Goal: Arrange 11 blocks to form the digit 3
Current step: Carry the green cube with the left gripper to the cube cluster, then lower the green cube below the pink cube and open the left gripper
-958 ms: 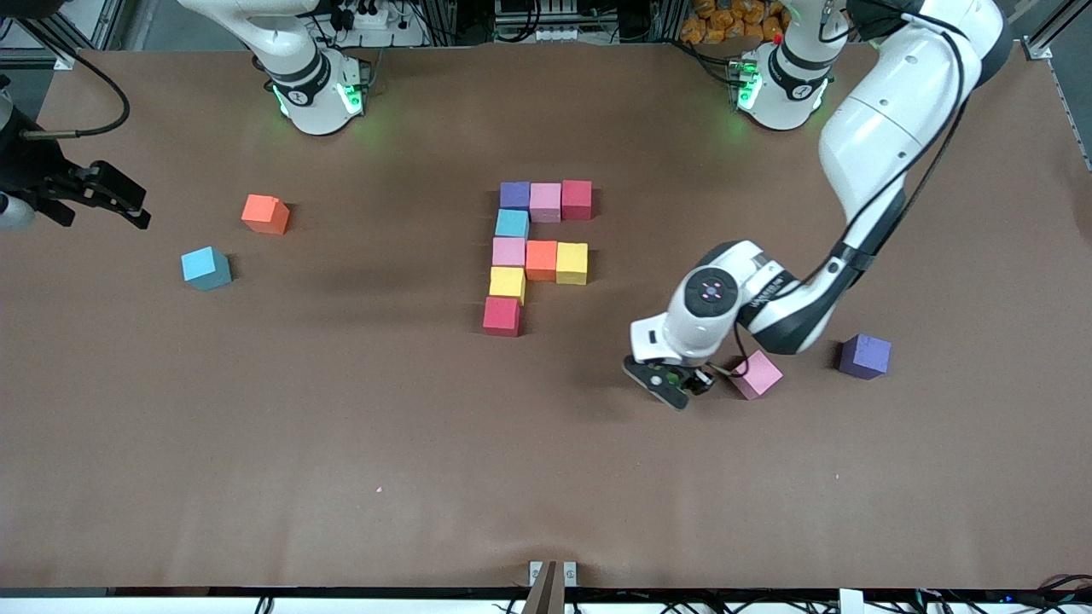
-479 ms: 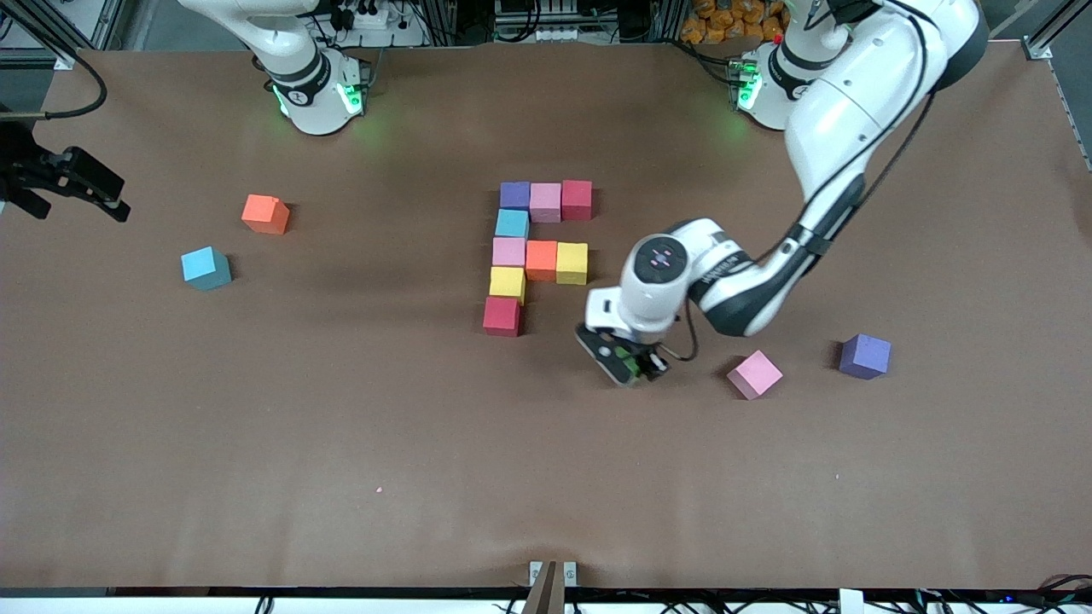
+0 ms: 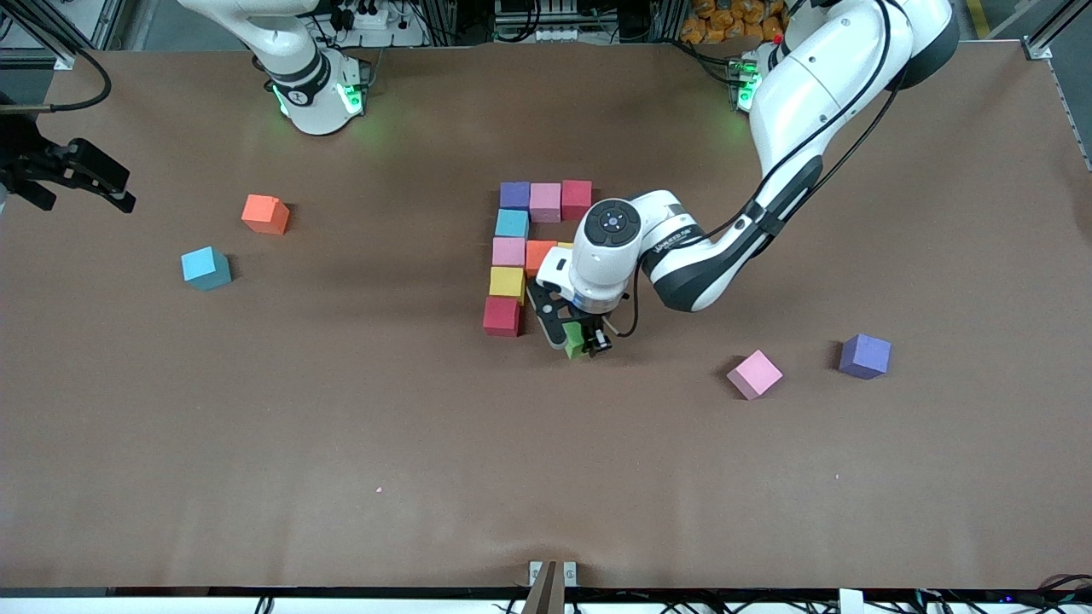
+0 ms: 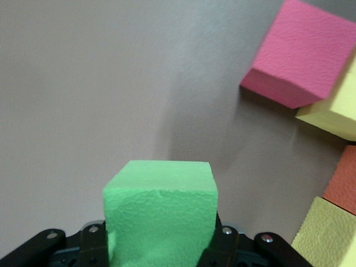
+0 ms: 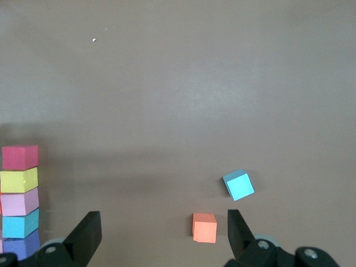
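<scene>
Left gripper [image 3: 580, 337], mid-frame, fingers clenched on green block [image 4: 160, 211] by red block [image 3: 502, 315]; right gripper [image 3: 81, 177], upper-left edge, waits w/ fingers released.

White glossy arms w/ black joints, black cables, green base lights; black tools.

right claw [image 5: 161, 236] spread, over table — orange block [image 5: 204, 227], blue block [image 5: 238, 184]

Brown table [image 3: 341, 443]; possibly orange packets [image 3: 725, 21] past its edge.
</scene>
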